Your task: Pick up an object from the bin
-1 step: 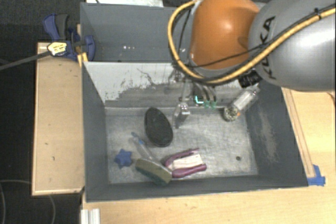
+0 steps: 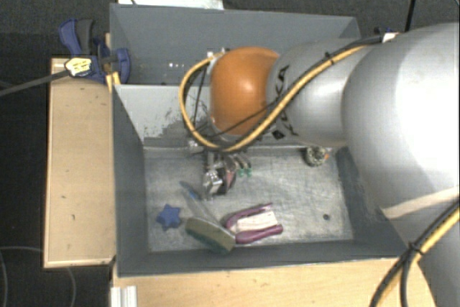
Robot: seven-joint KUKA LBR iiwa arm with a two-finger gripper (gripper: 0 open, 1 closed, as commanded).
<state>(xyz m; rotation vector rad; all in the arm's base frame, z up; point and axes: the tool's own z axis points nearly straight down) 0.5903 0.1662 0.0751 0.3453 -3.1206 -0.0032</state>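
Risk judged: the gripper (image 2: 215, 180), spread or closed not discernible, hung low over the bin (image 2: 133, 190) floor and might close on nothing or shove the thin blue strip (image 2: 190, 190) just to its left, while the purple-handled tool (image 2: 253, 223) and grey-green block (image 2: 210, 234) lay nearer, apart from it.

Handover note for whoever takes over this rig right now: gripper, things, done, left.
Gripper: low over the middle of the bin; its grip cannot be told.
Things: thin blue piece right beside it; blue star, grey-green block and purple-handled pliers nearer the front, all on the floor.
Done: nothing visibly lifted.
Left: grasp one thing and raise it out.
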